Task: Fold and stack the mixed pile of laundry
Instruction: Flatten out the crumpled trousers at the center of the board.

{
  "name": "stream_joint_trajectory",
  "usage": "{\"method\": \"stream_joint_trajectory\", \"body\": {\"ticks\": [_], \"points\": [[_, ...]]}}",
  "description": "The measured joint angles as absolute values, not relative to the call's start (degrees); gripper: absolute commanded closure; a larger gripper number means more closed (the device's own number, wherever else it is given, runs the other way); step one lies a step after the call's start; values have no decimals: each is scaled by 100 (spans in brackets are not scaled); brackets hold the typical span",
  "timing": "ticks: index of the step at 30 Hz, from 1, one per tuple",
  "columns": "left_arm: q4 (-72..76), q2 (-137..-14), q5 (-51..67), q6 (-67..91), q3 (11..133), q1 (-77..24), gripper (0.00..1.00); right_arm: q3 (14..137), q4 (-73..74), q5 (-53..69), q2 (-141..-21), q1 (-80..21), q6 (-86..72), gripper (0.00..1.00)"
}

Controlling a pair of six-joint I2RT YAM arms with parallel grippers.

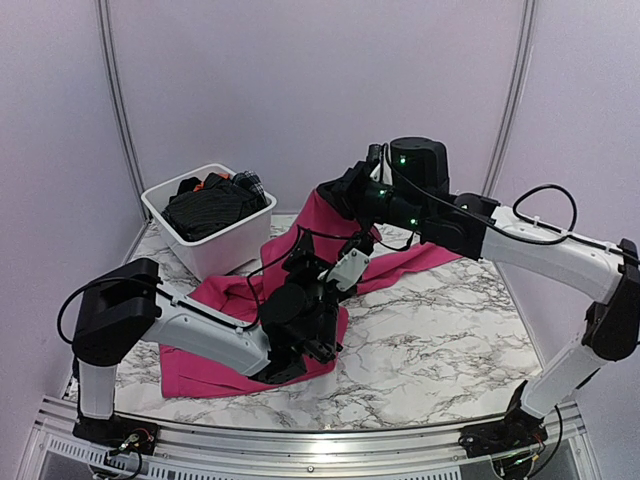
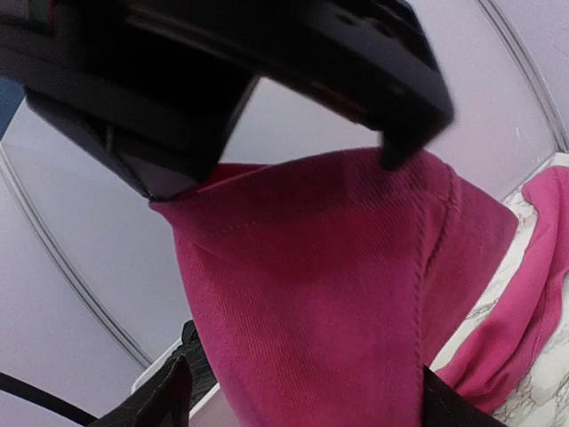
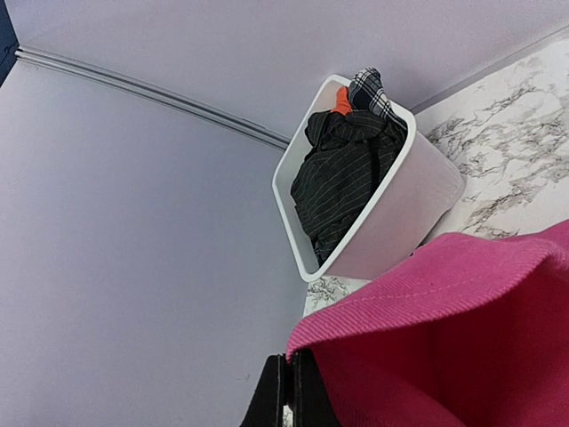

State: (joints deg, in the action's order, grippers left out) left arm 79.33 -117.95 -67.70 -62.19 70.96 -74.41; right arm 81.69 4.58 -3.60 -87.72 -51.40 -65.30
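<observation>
A large magenta-pink cloth (image 1: 220,365) lies spread over the marble table (image 1: 440,340), with one corner lifted. My right gripper (image 1: 340,195) is shut on that raised edge; in the right wrist view its closed fingers (image 3: 289,391) pinch the cloth's hem (image 3: 462,338). My left gripper (image 1: 345,255) points roughly level just below it, open. In the left wrist view the hanging cloth (image 2: 311,294) drops between its widely spread fingers (image 2: 169,400). The black pinstriped shirt (image 3: 342,173), the orange garment (image 3: 342,100) and the plaid piece (image 3: 369,89) sit in the tub.
The white plastic tub (image 1: 225,250) stands at the back left, next to the pink cloth. White booth walls close in the back and sides. Bare marble shows on the right half of the table.
</observation>
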Motion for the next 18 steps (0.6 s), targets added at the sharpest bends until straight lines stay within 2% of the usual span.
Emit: {"method": "stream_joint_trajectory", "body": {"ticks": [5,6,8,10,12,16,18], "points": [[8444,-11837,-6853,-6858,7161,-7441,91,7977,491,-401,-8573,-5140,-6619,100],[8423,-11793,-6853,-6849,7126,-7441,100,7937,495,-416,-8523,-5140,-6624,96],[8265,-11611,-6834,-6702,7004,-7441,100,7852,499,-449,-8414,-5137,-6608,76],[7970,-11336,-6751,-6449,6801,-7443,100,7776,502,-469,-8305,-5078,-6591,48],[7367,-10868,-6545,-5961,6499,-7441,100,7647,510,-416,-8138,-4965,-6412,27],[5391,-9588,-5527,-4261,6139,-7382,100,7336,626,-257,-7690,-4357,-5618,3],[4510,-9054,-4869,-3444,6136,-7312,100,7240,740,-231,-7413,-4049,-4971,2]]}}
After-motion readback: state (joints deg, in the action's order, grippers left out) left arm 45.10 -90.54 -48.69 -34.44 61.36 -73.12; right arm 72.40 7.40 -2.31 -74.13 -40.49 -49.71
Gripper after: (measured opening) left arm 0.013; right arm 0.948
